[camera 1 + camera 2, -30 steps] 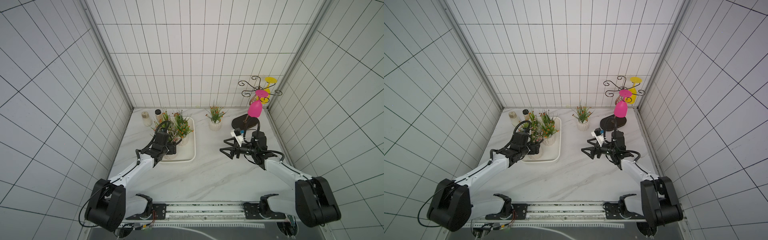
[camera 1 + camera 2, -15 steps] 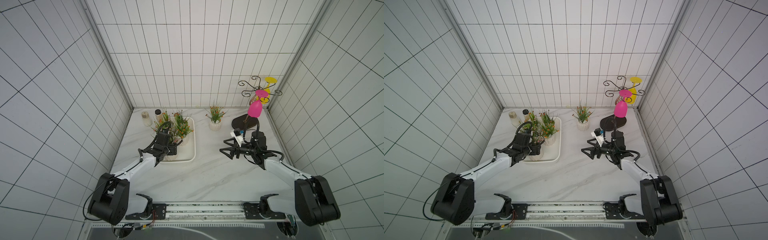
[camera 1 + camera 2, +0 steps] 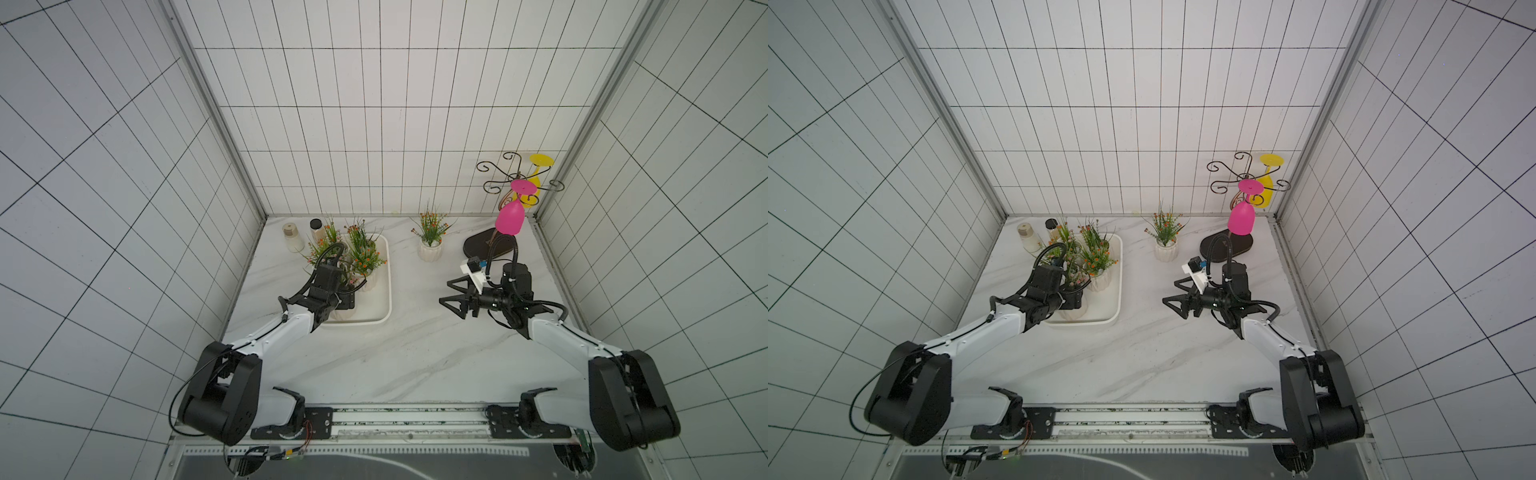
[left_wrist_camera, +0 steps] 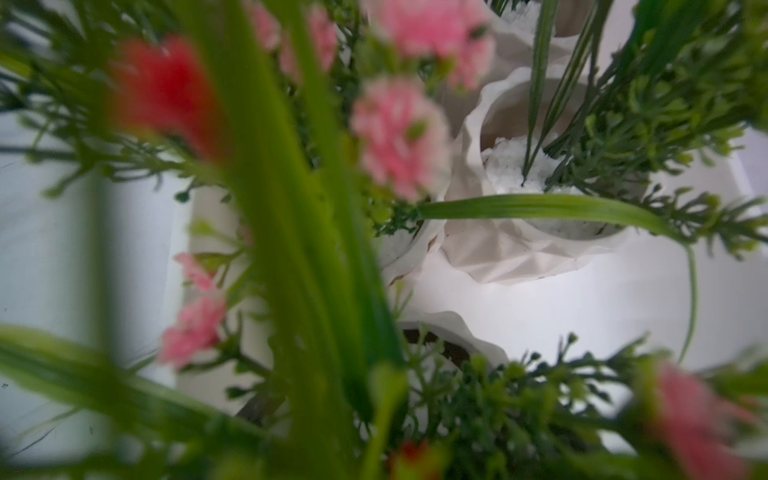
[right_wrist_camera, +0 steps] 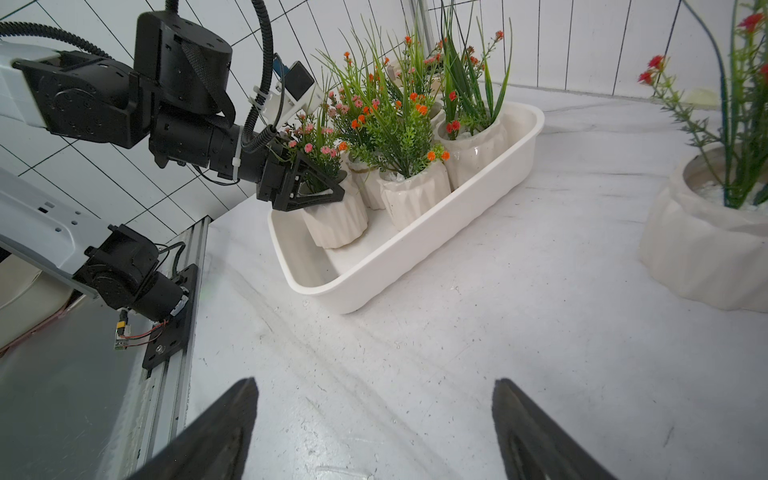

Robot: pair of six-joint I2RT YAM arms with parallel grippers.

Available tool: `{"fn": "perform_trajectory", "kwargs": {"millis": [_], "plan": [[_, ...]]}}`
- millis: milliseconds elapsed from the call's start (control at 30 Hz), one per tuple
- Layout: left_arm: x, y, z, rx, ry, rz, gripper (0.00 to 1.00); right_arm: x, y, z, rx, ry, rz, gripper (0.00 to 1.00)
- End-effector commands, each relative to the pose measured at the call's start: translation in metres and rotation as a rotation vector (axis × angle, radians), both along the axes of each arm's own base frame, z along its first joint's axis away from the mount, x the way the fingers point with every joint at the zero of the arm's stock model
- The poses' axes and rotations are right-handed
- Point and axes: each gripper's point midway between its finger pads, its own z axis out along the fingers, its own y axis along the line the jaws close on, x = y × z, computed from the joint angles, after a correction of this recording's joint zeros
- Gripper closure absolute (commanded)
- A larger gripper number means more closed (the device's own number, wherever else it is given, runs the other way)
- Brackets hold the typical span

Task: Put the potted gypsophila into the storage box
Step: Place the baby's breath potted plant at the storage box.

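Nearest me, to the right of the storage box (image 5: 415, 266), the right tool (image 5: 374, 386) hangs released and empty over bare tabletop (image 5: 457, 353). At the box's near end the left tool (image 5: 328, 189) straddles a pink-flowered gypsophila pot (image 5: 336, 224) standing inside. Foliage hides whether it grips, and I judge a careless pull-back could snag sprigs and topple the pot onto its neighbours (image 5: 415, 195). Beyond the box's far right corner, a lone pot (image 3: 430, 250) stands outside.
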Motion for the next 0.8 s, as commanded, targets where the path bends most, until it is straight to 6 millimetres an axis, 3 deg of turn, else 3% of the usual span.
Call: {"fn": "perform_trajectory", "kwargs": {"millis": [0, 467, 767], "plan": [[-0.002, -0.004, -0.010, -0.011, 0.039, 0.000, 0.35, -0.010, 0.001, -0.012, -0.010, 0.021, 0.027, 0.11], [-0.008, -0.003, -0.012, 0.001, 0.112, 0.010, 0.06, -0.009, -0.003, -0.014, -0.015, 0.025, 0.014, 0.08], [-0.014, -0.011, 0.000, -0.029, 0.115, -0.024, 0.03, -0.009, -0.004, -0.015, -0.017, 0.021, 0.011, 0.07]]}}
